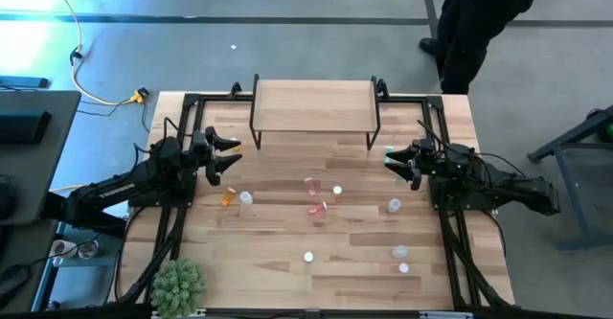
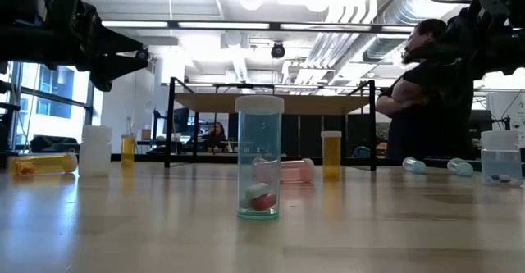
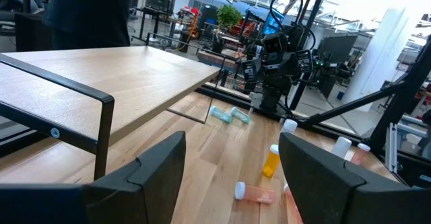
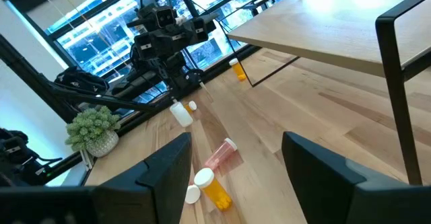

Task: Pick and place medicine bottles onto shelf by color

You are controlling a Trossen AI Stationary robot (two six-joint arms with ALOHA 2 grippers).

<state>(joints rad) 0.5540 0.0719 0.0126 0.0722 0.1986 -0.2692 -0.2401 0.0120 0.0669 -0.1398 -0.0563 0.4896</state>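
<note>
With the shelf (image 1: 313,105) bare and the medicine bottles (image 1: 315,196) scattered on the table (image 1: 287,281), the left gripper (image 1: 228,157) and right gripper (image 1: 394,161) hung open and empty at either side, seemingly poised to start sorting

Left gripper (image 1: 230,156) and right gripper (image 1: 393,163) both hover with fingers apart, empty, facing each other

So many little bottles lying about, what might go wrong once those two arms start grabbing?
Several bottles lie on their sides, like the pink one; a nudge may roll it away. The orange bottle and a clear one sit close together, so the open left claw might knock one. The shelf is narrow; bottles could topple off.
</note>
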